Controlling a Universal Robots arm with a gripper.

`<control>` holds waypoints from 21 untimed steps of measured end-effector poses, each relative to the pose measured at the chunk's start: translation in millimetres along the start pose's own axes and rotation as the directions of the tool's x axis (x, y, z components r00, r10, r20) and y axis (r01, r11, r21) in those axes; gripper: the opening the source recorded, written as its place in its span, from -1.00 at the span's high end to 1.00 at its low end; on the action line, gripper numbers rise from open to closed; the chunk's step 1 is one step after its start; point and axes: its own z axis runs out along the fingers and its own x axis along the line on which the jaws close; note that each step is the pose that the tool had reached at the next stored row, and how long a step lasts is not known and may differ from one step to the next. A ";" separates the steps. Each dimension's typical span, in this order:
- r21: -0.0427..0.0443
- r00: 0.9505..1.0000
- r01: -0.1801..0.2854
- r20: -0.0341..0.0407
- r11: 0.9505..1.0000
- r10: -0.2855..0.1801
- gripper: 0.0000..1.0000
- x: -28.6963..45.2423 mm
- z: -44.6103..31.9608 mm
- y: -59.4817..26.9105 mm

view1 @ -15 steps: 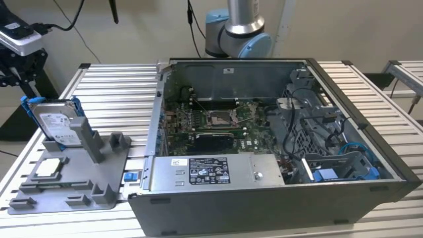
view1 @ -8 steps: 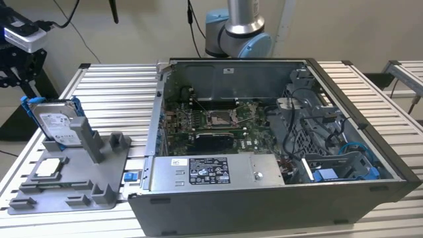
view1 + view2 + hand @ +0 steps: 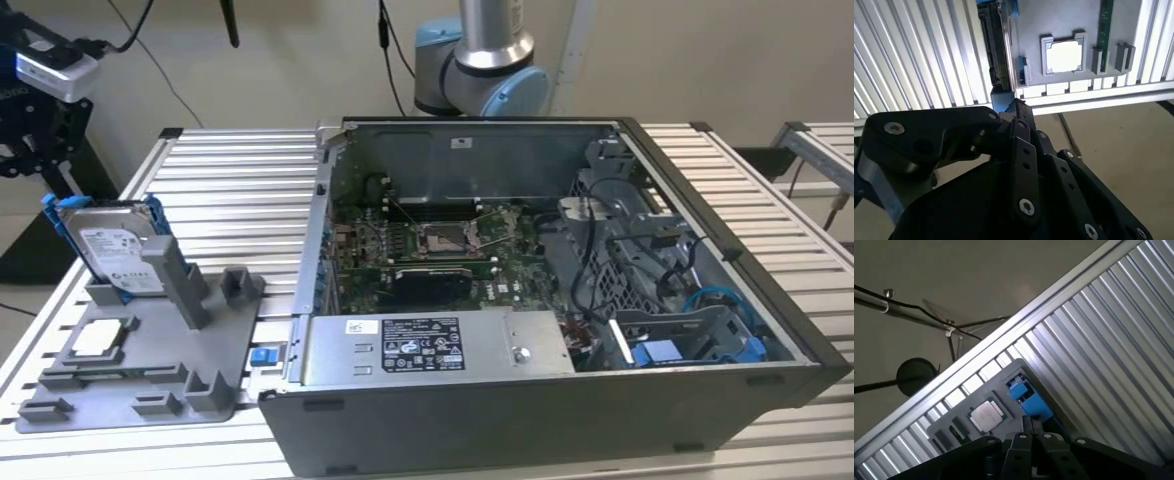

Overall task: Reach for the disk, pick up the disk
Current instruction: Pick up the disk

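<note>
**Table** (image 3: 227, 170): slatted alu. top, spans the exterior view and carries all items.

**Case** (image 3: 534, 440): open PC case, centre to 3 o'clock in the exterior view, takes up most of the table. Board (image 3: 441, 240) lies flat inside at centre. PSU (image 3: 527, 345) sits along the near wall at 6 o'clock, label up.

**Arm** (image 3: 487, 60): grey and blue joint at 12 o'clock, behind the case.

**Tray** (image 3: 147, 390): grey fixture at 8 o'clock, flat on the table, just beside the case's side wall.

**Gripper** (image 3: 1016, 112): black linkage. In the exterior view it hangs at 10 o'clock, past the table's edge, w/ a camera on top. It is close to the disk's upper corner. In the second wrist view its tip lines up w/ the end of the blue frame. Contact: cannot tell. Grip state (released or clenched): clenched.

**Disk** (image 3: 114, 250): at 9 o'clock in the exterior view. It stands upright on edge in a slot at the tray's far corner, white label toward the exterior camera, blue frame round its edges. A grey tray post stands just beside it on the case side. Seated in the tray, not lifted. Edge-on in the second wrist view (image 3: 996, 50).

**Chip** (image 3: 100, 340): small square, silver, flat in a tray pocket at 8 o'clock. Near the disk, apart from it. Seen in both wrist views.
</note>
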 end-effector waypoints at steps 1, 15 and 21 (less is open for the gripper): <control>0.000 1.000 0.019 -0.001 1.000 -0.019 1.00 0.0 0.0 0.0; 0.004 0.963 0.269 -0.008 0.963 -0.269 1.00 0.0 0.0 0.0; 0.014 0.929 0.371 -0.008 0.928 -0.371 1.00 0.0 0.0 0.0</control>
